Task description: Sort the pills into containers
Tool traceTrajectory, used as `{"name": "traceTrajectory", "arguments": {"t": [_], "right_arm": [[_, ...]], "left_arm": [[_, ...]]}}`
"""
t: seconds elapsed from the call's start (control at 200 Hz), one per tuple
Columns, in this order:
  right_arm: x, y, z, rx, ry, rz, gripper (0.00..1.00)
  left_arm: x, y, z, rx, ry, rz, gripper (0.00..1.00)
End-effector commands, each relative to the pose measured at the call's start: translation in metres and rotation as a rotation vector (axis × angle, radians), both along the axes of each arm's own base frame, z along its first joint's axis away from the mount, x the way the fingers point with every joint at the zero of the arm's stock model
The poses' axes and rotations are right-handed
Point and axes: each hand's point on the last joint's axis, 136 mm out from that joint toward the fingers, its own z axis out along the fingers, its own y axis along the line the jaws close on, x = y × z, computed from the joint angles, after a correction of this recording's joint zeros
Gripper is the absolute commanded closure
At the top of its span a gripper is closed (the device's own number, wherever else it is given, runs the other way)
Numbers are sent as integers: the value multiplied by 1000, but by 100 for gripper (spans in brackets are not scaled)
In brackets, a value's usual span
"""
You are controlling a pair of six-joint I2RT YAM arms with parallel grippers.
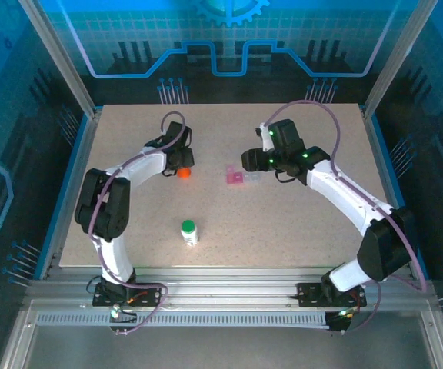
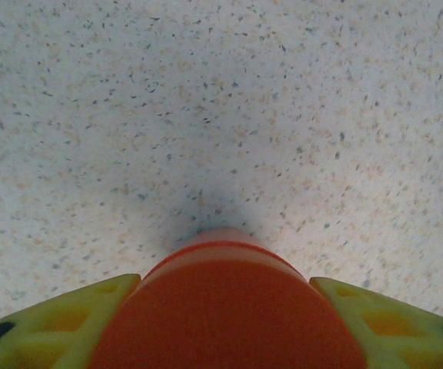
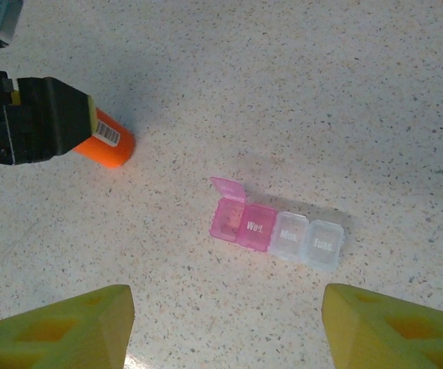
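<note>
left gripper (image 2: 225, 296): clamped on the orange cylindrical plastic bottle (image 3: 112, 143), which was tilted low over the speckled table (image 1: 298, 223)
right gripper (image 3: 225, 307): jaws wide and empty above the pink-and-clear four-cell pill strip (image 3: 277, 228), one pink lid up
white green-capped bottle (image 1: 189, 231): upright, well apart
risk: the tilted bottle could slip or spill
unclear: any pills, cell contents, bottle-table contact
</note>
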Motion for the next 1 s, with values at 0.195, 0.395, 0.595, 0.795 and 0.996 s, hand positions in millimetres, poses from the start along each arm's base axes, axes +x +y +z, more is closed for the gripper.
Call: {"name": "traceTrajectory", "arguments": {"t": [0.195,0.395,0.595,0.795,0.996], "right_arm": [[-28,-25,9,-97,-31,-5,33],[-43,-52,-4,-138,-35,-69,33],[-53,-83,-4,-144,-75,-171,33],[-56,-94,-9,-103,-49,-195,33],[-60,-92,-15,-94,-38,-181,32]], "left_arm": [[-22,-32,61,44,-141,-131,50],[-70,-131,88,41,-204,-425,47],[-99,-191,68,89,-155,-591,46],[-102,-223,41,105,-109,-651,45],[-102,-233,25,115,-96,-652,40]]}}
